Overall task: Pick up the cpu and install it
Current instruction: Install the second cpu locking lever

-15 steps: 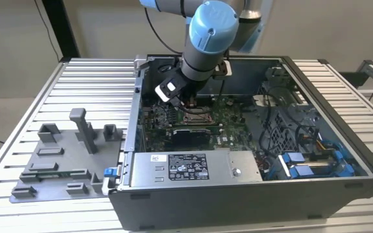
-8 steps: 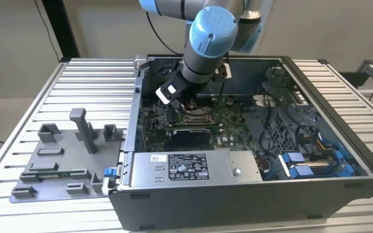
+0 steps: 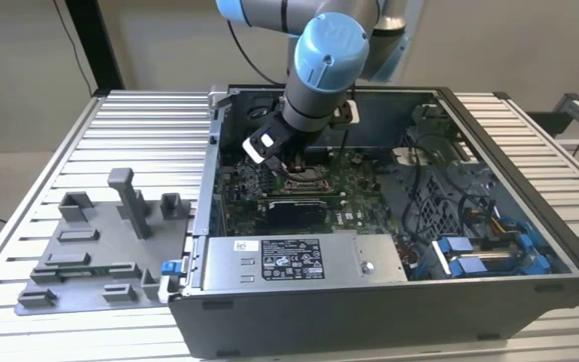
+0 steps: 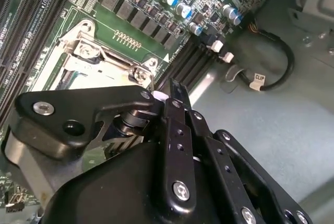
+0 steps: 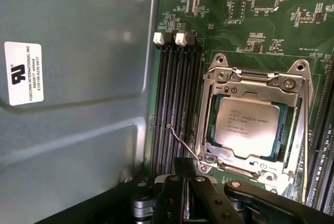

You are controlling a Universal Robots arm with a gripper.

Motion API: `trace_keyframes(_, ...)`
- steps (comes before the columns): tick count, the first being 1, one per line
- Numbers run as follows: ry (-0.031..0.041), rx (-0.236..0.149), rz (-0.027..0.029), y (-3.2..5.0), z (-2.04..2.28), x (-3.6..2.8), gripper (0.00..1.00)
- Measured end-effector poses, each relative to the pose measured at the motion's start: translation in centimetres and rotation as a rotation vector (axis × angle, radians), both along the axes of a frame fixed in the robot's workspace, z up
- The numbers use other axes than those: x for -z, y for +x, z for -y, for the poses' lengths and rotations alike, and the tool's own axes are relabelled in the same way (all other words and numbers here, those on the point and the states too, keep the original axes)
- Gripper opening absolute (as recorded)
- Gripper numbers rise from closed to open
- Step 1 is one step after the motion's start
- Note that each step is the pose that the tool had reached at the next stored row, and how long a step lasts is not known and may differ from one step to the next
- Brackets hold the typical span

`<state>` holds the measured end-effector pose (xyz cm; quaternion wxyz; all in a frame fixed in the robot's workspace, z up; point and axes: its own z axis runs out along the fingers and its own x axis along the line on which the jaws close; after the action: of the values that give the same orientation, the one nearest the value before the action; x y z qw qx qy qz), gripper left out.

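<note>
The end effector hangs low inside the case, just over the socket; whether it is spread or pressed together I cannot tell. The cpu lies flat in the socket under the metal frame, apparently seated already. In the first wrist view, the thin latch wire sticks up at the socket's 8 o'clock, with memory slots at 9 o'clock. Grey fixture blocks sit on the surface outside.
</note>
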<state>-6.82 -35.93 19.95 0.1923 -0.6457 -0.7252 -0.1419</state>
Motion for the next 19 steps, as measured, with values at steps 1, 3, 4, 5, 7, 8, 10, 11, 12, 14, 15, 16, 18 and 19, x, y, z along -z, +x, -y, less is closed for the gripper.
trace_keyframes(1, 0.0000, 0.000, 0.0000, 0.03, 0.00, 0.05, 0.00)
trace_keyframes(3, 0.0001, 0.000, 0.0000, 0.14, 0.00, 0.14, 0.00)
trace_keyframes(4, 0.0000, 0.000, 0.0000, 0.20, 0.00, 0.18, 0.00)
trace_keyframes(5, 0.0000, 0.000, 0.0000, 0.27, 0.00, 0.23, 0.00)
trace_keyframes(7, 0.0000, 0.000, 0.0000, 0.43, 0.00, 0.31, 0.00)
trace_keyframes(8, 0.0000, 0.000, 0.0000, 0.52, 0.00, 0.36, 0.00)
trace_keyframes(10, 0.0001, 0.000, 0.0000, 0.69, 0.00, 0.46, 0.00)
trace_keyframes(11, 0.0000, 0.000, -0.0001, 0.77, 0.00, 0.50, 0.00)
trace_keyframes(12, -0.0001, 0.000, -0.0001, 0.84, 0.00, 0.55, 0.00)
trace_keyframes(14, -0.0001, 0.000, -0.0001, 0.97, 0.00, 0.67, 0.00)
trace_keyframes(15, -0.0001, 0.000, -0.0001, 1.05, 0.00, 0.73, 0.00)
trace_keyframes(16, -0.0001, 0.000, -0.0001, 1.16, 0.00, 0.79, 0.00)
trace_keyframes(18, -0.0001, 0.000, -0.0001, 1.38, 0.00, 0.86, 0.00)
trace_keyframes(19, -0.0001, 0.000, -0.0001, 1.47, 0.00, 0.90, 0.00)
